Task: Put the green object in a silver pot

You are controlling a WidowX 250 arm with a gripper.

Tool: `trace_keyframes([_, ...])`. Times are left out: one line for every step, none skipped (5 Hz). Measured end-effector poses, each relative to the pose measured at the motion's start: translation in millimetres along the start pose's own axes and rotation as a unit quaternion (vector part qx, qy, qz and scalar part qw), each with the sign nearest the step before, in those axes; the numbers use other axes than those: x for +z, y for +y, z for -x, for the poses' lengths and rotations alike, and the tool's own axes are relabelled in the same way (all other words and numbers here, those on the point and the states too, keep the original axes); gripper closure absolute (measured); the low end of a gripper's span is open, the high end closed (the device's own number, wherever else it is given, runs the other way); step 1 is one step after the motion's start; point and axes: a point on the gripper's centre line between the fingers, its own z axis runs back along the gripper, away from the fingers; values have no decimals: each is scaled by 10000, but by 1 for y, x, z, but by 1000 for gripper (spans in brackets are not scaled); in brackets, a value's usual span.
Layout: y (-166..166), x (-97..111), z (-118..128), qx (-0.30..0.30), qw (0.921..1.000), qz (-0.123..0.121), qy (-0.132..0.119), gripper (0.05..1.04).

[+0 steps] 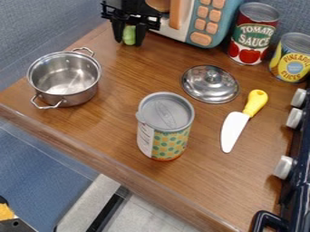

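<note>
"Blue-grey walls behind a wood-grained desk, and at its far side, left of the toy microwave, the black gripper. What has it got?"

"The green object. Its jaws are parted only by the thing's width, one on each side, so I'd call it held."

"Why upright, with the lower end exposed?"

"Probably so it can drop straight into the silver pot. Whether it's off the desk, I can't tell."

"And the pot sits at the left, uncovered."

"Ready to receive, I'd say. Its likely lid lies apart, to the right, leaving the mouth free. The patterned can and the knife are nearer us, out of the way."

"So what next?"

"Carry it left and nearer, high enough to pass the far handle, and release over the middle. Too low, and it might knock the rim."
</note>
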Motion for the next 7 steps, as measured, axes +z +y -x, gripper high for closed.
trace_keyframes([-1, 10, 7, 66, 9999, 92, -1, 568])
trace_keyframes([2, 34, 14, 163, 9996, 140, -162, 568])
trace_keyframes([10, 56, 29, 389, 9985, 278, -250, 568])
trace_keyframes([20, 82, 57, 540, 9976, 213, -386, 568])
trace_keyframes([34, 103, 90, 771, 9956, -76, -529, 568])
trace_keyframes([38, 98, 114, 905, 9954, 55, -315, 568])
trace_keyframes([42, 93, 131, 1049, 9943, 117, -136, 568])
